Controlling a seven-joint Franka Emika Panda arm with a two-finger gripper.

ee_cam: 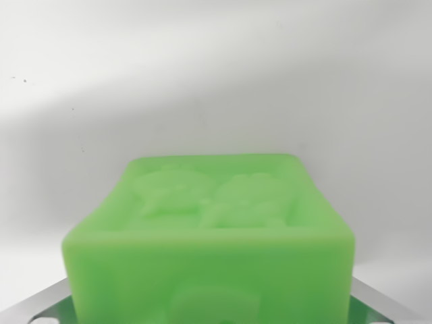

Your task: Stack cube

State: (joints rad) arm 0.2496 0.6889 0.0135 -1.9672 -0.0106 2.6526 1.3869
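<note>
A light green cube (210, 229) with raised figures moulded into its top face fills the lower middle of the wrist view, very close to the camera. Only the tips of my gripper (212, 312) show: one grey metal finger (37, 305) at the wrist view's left bottom corner and the other at the right bottom corner. Each presses against a side of the cube, so the gripper is shut on it. The cube's underside and lower front are cut off by the frame. No second cube is in view.
A plain white surface (216, 81) lies behind the cube, with a soft grey shadow band across its middle. A few tiny dark specks (25, 81) dot it at the upper left.
</note>
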